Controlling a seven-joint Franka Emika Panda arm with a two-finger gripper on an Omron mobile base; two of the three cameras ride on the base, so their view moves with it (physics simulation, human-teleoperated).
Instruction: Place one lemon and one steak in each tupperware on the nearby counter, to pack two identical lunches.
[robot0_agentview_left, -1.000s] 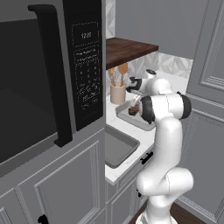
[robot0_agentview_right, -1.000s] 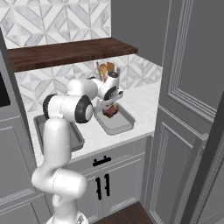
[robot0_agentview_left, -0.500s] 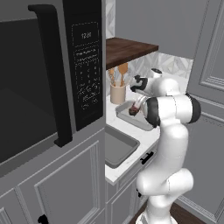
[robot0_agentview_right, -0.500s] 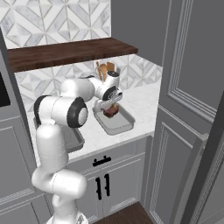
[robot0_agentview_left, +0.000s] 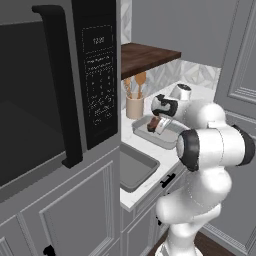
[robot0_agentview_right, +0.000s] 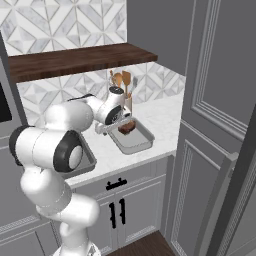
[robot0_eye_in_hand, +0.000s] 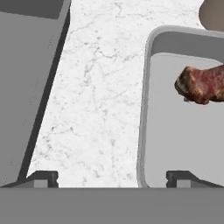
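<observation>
Hovering over counter (robot0_eye_in_hand: 100, 78), jaws (robot0_eye_in_hand: 111, 177) wide, empty; steak (robot0_eye_in_hand: 202, 84) in tray (robot0_eye_in_hand: 146, 109), cut off at frame edge.

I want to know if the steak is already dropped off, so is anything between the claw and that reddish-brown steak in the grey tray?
Nothing visible is. The reddish-brown steak lies on the grey tray's bare floor, and the claw hangs open above the tray's rim, holding nothing, with white marble counter below it.

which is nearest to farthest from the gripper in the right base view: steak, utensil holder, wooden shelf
1. Steak, lying in the grey tray beside the gripper.
2. Utensil holder, behind the tray by the wall.
3. Wooden shelf, mounted high above the counter.
</observation>
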